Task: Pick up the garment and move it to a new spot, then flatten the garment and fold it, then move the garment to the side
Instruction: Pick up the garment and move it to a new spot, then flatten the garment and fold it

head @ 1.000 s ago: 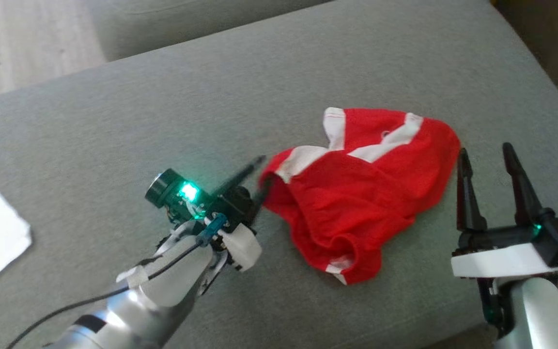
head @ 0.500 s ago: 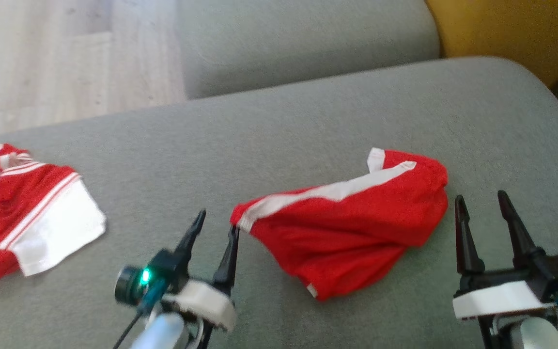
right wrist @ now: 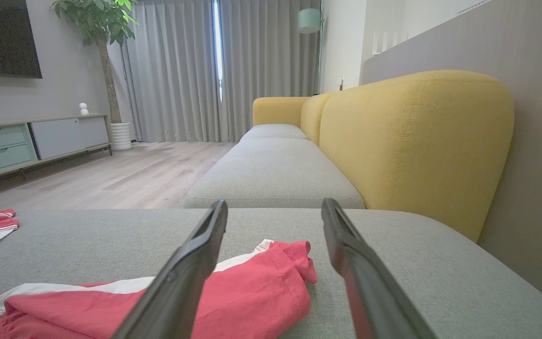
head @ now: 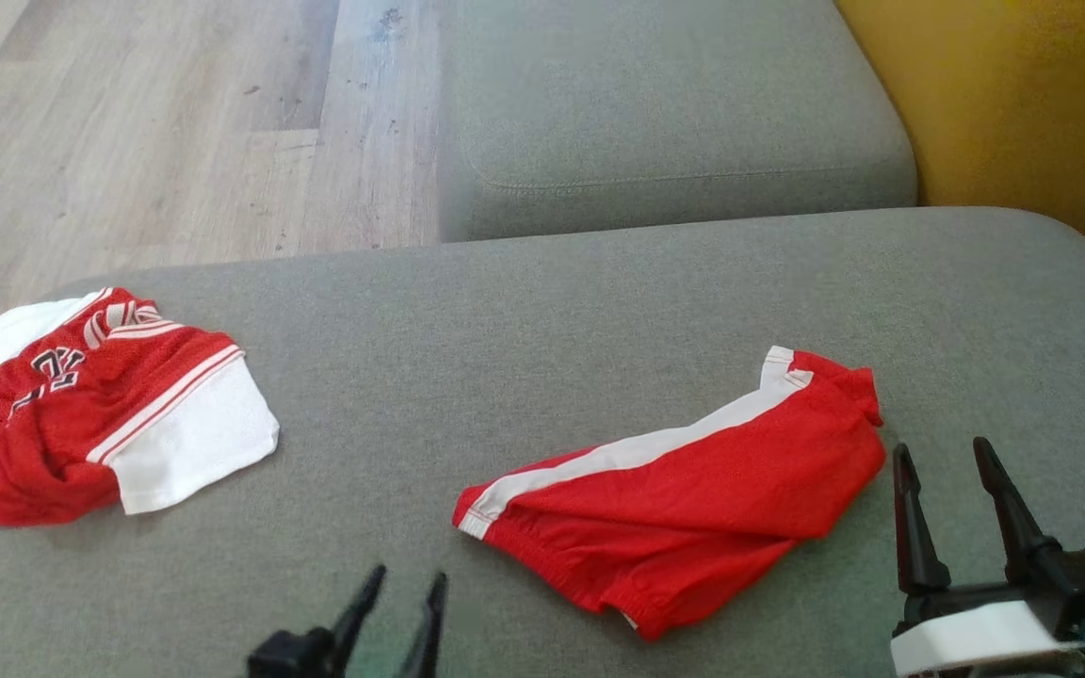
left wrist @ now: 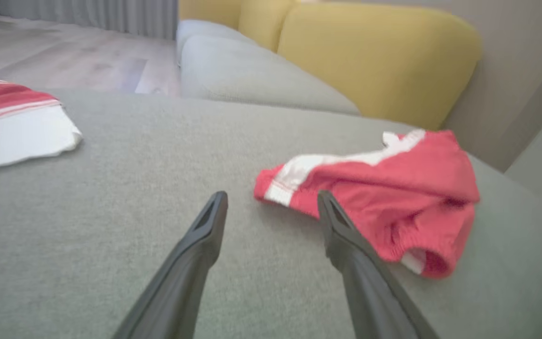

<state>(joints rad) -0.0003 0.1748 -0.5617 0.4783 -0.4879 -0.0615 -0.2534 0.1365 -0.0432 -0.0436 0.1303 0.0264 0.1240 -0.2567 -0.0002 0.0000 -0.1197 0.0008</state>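
On the broad grey seat cushion (head: 542, 311) of a sofa, the garment (head: 684, 508), a pair of red shorts with a white side stripe, lies low and slanted across the right half, with a few folds along its near edge. Well apart from it, at the cushion's left end, sits a bunched red and white jersey (head: 100, 405) with dark lettering.

The left gripper (head: 408, 576) shows at the bottom of the head view, near the garment's white-edged left corner but apart from it. Its fingers are spread wide with nothing between them. The right gripper (head: 940, 452) stands just beside the garment's right end, its fingers equally wide apart and empty.

Beyond the first cushion a second grey cushion (head: 655, 104) continues the sofa, backed on the right by a rounded yellow backrest (right wrist: 417, 141) against a grey-brown panelled wall (right wrist: 534, 117). Pale wood-plank floor (head: 156, 122) runs along the sofa's left side. Across the room hang long grey curtains (right wrist: 181, 70) with a bright slit of daylight. A tall potted plant (right wrist: 101, 28) stands in a white pot, with a low sideboard (right wrist: 40, 141) beside it and a dark wall screen (right wrist: 3, 37) above. A mint-coloured lamp shade (right wrist: 309, 21) hangs near the curtains.
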